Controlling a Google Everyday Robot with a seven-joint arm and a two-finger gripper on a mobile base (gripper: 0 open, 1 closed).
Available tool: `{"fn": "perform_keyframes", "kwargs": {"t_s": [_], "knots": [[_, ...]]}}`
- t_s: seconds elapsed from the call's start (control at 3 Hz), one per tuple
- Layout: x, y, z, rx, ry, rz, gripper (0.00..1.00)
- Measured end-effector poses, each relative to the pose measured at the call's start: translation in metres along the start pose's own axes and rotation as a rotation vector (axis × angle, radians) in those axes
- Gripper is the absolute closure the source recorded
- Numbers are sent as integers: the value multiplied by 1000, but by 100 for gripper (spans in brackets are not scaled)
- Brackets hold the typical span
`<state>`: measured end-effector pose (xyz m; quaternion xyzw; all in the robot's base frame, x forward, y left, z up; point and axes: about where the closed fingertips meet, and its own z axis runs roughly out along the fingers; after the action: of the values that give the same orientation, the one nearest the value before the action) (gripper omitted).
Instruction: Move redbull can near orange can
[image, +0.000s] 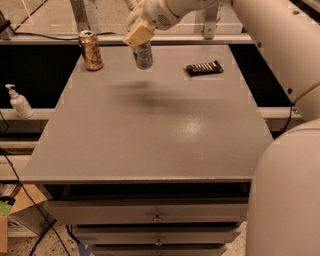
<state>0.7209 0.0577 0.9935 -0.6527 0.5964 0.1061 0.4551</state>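
Tool is clamped down over the top end of the slim silver metal redbull can with blue patches, so only the can's lower half pokes out underneath. From my seat the can looks lifted clear of the grey flat worktop, over its far side, since its shadow falls apart from it. The stouter tan-orange can with brownish print stands upright near the far left corner, close to the left of the carried one but not touching. A dark flat packet lies off to the right, well out of the way.

Handling-wise, I reckon thin metal like this is light, smooth and a bit slippery, and dents if squeezed hard. Holding it high on the body seems okay, but it'll tip easily when set down, being so tall and narrow.
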Motion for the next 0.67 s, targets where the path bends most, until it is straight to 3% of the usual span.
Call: {"fn": "perform_keyframes", "kwargs": {"t_s": [0.67], "knots": [[-27,-11,50,-67,-81,-4,100]]}}
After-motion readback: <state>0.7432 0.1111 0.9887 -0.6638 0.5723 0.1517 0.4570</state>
